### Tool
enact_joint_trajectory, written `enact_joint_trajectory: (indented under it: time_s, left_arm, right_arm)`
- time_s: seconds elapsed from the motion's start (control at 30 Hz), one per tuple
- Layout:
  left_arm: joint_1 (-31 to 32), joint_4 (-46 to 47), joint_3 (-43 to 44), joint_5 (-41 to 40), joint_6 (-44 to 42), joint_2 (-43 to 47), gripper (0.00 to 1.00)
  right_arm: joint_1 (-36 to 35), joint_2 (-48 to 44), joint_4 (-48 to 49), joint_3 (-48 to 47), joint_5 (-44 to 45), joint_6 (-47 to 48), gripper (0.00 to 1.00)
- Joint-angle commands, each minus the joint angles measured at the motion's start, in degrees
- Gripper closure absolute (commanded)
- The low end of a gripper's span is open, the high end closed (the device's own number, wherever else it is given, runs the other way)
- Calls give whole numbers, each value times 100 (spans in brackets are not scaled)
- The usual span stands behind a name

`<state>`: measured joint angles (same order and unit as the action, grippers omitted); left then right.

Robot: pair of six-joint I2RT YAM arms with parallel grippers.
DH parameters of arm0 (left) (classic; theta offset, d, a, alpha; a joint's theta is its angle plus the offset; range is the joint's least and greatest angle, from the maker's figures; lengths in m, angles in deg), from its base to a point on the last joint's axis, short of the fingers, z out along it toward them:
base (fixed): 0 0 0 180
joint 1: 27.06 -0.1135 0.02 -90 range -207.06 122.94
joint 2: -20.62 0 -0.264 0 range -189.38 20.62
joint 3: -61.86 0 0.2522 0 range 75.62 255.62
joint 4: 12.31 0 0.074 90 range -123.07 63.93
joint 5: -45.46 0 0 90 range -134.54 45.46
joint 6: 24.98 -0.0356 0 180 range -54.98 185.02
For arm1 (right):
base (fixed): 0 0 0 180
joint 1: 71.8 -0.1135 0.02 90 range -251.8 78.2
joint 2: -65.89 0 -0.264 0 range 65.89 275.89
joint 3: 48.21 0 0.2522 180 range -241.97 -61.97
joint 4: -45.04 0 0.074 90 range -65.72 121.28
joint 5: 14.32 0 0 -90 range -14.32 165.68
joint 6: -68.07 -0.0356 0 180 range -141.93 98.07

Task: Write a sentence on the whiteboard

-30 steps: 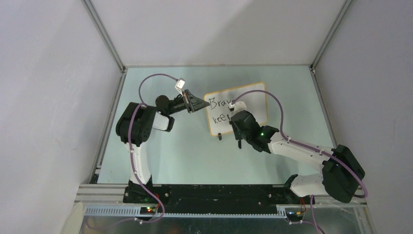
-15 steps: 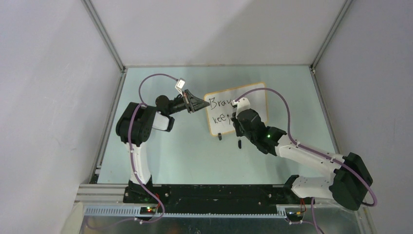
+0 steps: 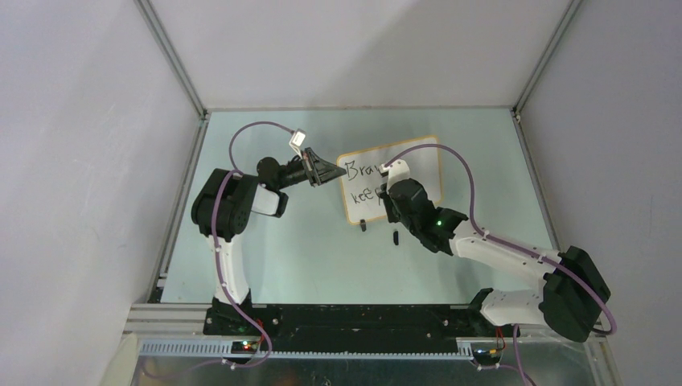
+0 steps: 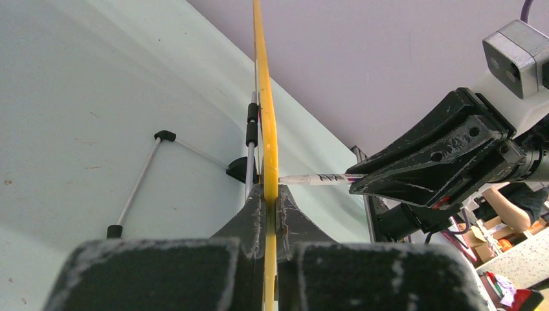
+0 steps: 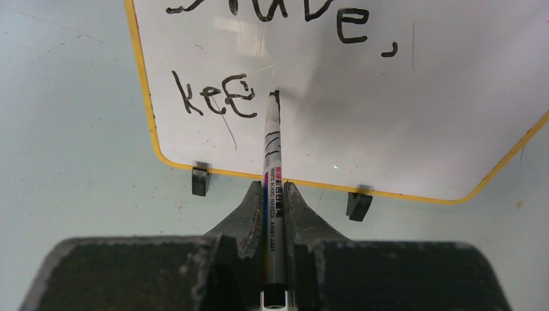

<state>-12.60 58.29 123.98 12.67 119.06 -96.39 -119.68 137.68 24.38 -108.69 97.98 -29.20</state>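
Note:
The whiteboard (image 3: 422, 167) stands tilted on the table, white with an orange-yellow frame. My left gripper (image 3: 328, 171) is shut on its left edge (image 4: 265, 97). The sentence reads "Brave," on top with "kee" (image 5: 217, 100) below it; from above "Brav" (image 3: 362, 170) shows beside my right arm. My right gripper (image 5: 273, 188) is shut on a white marker (image 5: 272, 149). Its tip touches the board just right of "kee", where a short black stroke shows. The left wrist view shows the marker (image 4: 317, 178) meeting the board edge-on. My right gripper (image 3: 384, 193) hides the board's middle.
Two black clip feet (image 5: 201, 180) (image 5: 358, 205) sit under the board's lower edge. A thin wire stand (image 4: 139, 181) lies on the pale green table (image 3: 306, 249) behind the board. Grey enclosure walls with metal corner posts (image 3: 173, 60) close in the table.
My right wrist has shifted slightly toward the board and right, then settled, its elbow swinging outward. The marker tip stays at the spot after "kee". The left arm and board have not moved.

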Motion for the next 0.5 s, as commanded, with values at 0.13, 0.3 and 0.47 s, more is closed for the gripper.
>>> enact_joint_trajectory:
  time_s: [0.13, 0.3, 0.47]
  left_arm:
    - [76, 305, -2, 245, -52, 161, 100]
    - [78, 301, 12, 257, -43, 152, 100]
    - [77, 301, 24, 269, -34, 144, 100]
  right_arm:
    - [46, 71, 306, -57, 98, 83, 100]
    - [46, 159, 261, -105, 73, 76, 100]
    - [46, 189, 266, -109, 75, 76, 100]
